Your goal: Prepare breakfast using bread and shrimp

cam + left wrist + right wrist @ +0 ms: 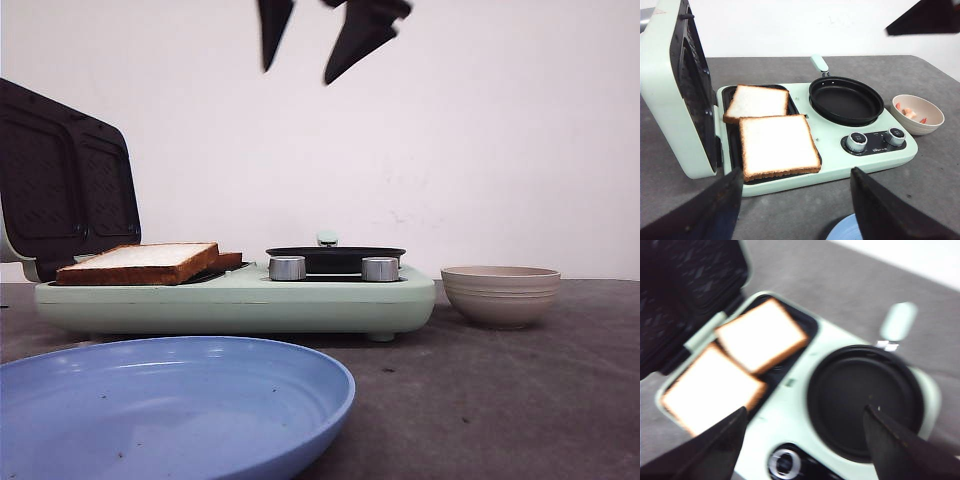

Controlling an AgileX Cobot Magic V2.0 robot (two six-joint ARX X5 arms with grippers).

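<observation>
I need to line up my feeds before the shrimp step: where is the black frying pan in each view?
Front view: the black frying pan shows edge-on, centre frame, behind the two silver knobs.
Left wrist view: right of the bread, upper middle, with the shrimp bowl beyond it.
Right wrist view: lower right, blurred.
Shared landmark: the pan's pale green handle, seen in all three.

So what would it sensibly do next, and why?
Probably the right gripper, open above the empty black pan, should swing toward the beige bowl to fetch shrimp. Both bread slices already lie on the grill plate, but the pan holds nothing.
</observation>
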